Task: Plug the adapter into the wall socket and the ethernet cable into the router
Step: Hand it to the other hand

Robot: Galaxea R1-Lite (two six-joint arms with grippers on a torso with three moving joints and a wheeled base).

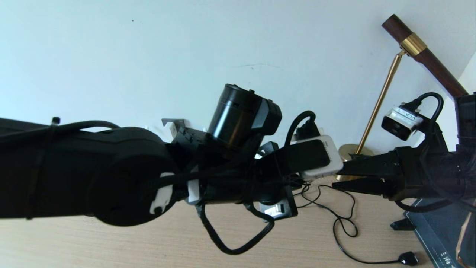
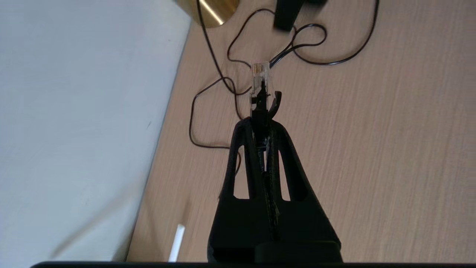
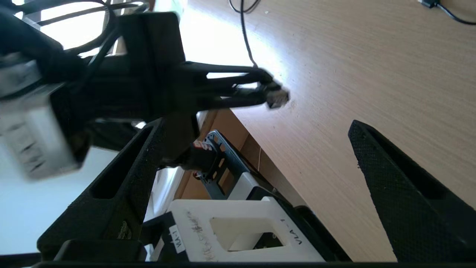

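My left gripper (image 2: 262,121) is shut on the clear plug of the ethernet cable (image 2: 260,74), which sticks out past the fingertips above the wooden table (image 2: 372,149), close to the white wall. The right wrist view shows the same left gripper (image 3: 267,87) and plug (image 3: 278,97) from the side. My right gripper (image 1: 334,180) points left with its fingers wide apart and nothing between them, close to the left wrist; it also appears in its own wrist view (image 3: 256,124). The adapter, the wall socket and the router body are out of view.
A brass lamp (image 1: 375,108) stands by the wall. A thin black cord (image 1: 344,223) loops over the table to a small black plug (image 1: 408,258). A dark flat object (image 1: 438,230) lies at the right. A slim white stick (image 2: 176,242) shows near the wall.
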